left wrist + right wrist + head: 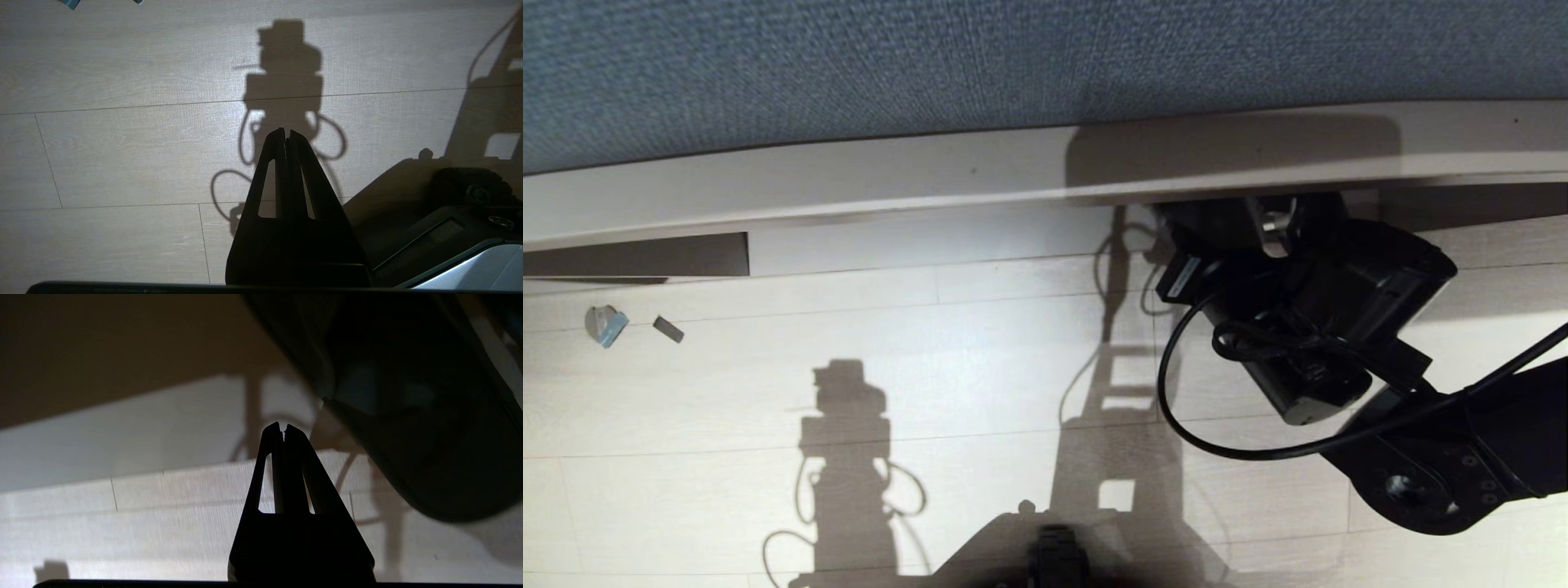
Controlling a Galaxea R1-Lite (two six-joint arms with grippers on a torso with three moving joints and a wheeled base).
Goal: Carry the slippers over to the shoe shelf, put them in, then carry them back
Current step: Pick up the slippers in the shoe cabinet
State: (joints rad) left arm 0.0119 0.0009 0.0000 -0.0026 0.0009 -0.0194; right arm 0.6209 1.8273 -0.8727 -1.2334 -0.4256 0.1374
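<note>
R claw (pixel 284 430) pressed together, pinching nothing; arm raised at my 1-2 o'clock, close to front edge of blue-topped shelf (pixel 931 65). L claw (pixel 286 136) also pressed together, empty, parked high over wood floor (pixel 122 143). Dark rounded shape (pixel 429 437) by R claw at 2 o'clock: maybe slipper, can't tell. Shoe shelf in view, along the top. Small scraps (pixel 606 325) on floor at 10 o'clock. Progress, my guess: nothing carried now; which leg of trip is done or left can't be judged.

No readable text, label, brand, number or sign anywhere.
</note>
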